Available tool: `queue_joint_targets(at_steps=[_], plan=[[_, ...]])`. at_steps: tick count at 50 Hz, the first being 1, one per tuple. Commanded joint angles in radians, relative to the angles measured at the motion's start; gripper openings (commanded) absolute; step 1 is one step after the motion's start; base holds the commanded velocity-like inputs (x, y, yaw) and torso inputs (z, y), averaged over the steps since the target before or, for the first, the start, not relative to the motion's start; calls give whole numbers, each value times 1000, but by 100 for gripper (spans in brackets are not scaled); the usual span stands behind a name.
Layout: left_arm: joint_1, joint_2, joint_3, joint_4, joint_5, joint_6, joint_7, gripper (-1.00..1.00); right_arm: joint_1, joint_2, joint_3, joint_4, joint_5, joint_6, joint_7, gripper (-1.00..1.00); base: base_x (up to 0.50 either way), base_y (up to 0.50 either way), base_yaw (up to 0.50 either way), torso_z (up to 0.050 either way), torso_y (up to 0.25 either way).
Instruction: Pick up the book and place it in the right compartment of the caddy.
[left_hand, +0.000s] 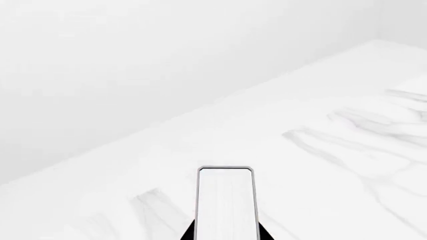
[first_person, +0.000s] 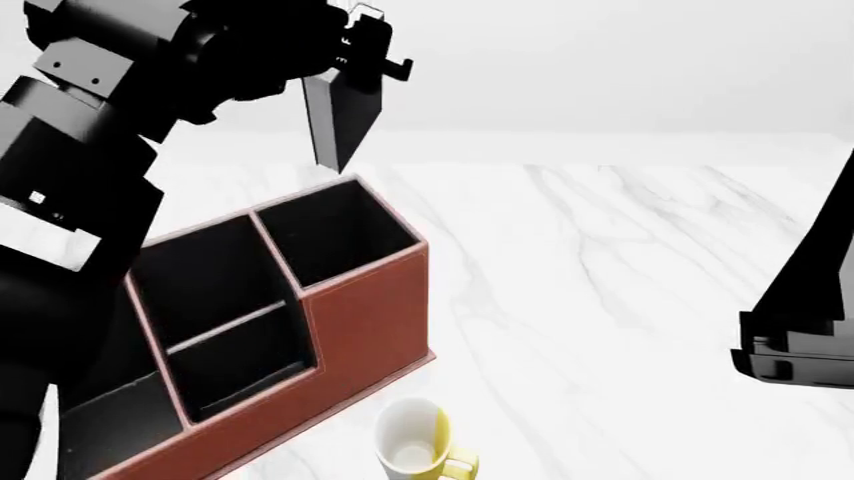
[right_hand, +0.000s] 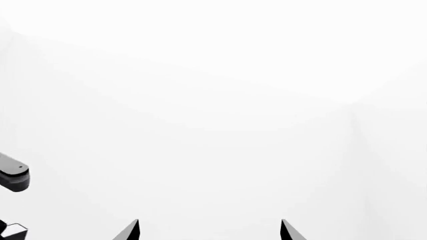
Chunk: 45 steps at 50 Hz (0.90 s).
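Observation:
My left gripper (first_person: 358, 62) is shut on the book (first_person: 340, 115), a thin dark hardcover that hangs edge-down and slightly tilted. Its lowest corner is just above the far rim of the right compartment (first_person: 336, 235), the tallest black-lined end section of the red-brown caddy (first_person: 380, 310). In the left wrist view the book's white page edges (left_hand: 225, 205) stick out between the jaws of my left gripper (left_hand: 225, 236), over the marble table. My right gripper (right_hand: 209, 230) is open and empty, with only white wall in front of it. My right arm (first_person: 801, 345) shows at the head view's right edge.
A yellow mug with a white inside (first_person: 414, 445) stands on the white marble table (first_person: 601, 280) in front of the caddy. The caddy's divided middle section (first_person: 227, 320) and lower end section (first_person: 114, 425) lie left of the tall one. My left arm (first_person: 80, 150) looms over the caddy's left.

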Motion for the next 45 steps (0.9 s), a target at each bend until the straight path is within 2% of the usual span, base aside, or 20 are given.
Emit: queue_joint_targets(at_steps=[1, 8, 16, 24, 45], plan=[[-46, 42, -29, -132, 33, -11, 41, -100, -3, 8, 7, -4, 1, 0, -2, 100, 0, 0, 0, 0, 10], [-76, 30, -11, -149, 30, -85, 63, -100, -6, 14, 9, -8, -3, 0, -3, 100, 0, 0, 0, 0, 1], [-38, -42, 6, 22, 4, -169, 45, -100, -7, 14, 12, -10, -3, 2, -3, 100, 0, 0, 0, 0, 1], [-23, -81, 12, 117, -19, -223, 34, -100, -11, 4, 13, -7, -2, 5, 0, 100, 0, 0, 0, 0, 1], [56, -65, 35, 120, -20, -202, 56, -100, -17, 10, 22, -1, 2, -5, -5, 100, 0, 0, 0, 1, 1]])
